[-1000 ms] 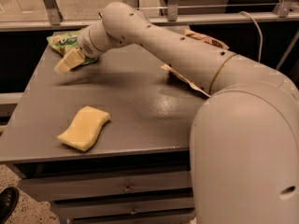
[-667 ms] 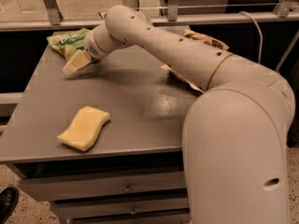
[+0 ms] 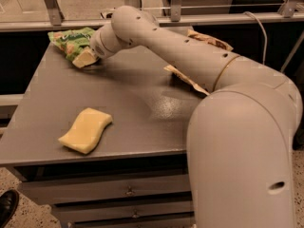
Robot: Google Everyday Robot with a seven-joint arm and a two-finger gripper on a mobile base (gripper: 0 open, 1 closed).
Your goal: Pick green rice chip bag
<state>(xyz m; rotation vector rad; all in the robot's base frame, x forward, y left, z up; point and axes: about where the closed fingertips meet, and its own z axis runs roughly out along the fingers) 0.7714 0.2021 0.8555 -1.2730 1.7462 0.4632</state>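
Claw (image 3: 85, 59) low over table (image 3: 142, 94), tip against bag (image 3: 70, 38) just beyond it: shiny, wrinkly, light green, white logo. Opening: cannot tell.

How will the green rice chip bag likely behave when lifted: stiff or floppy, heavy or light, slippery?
The green rice chip bag looks wrinkled, so it is probably floppy and light. Its shiny foil may slip. The gripper is at its near edge.
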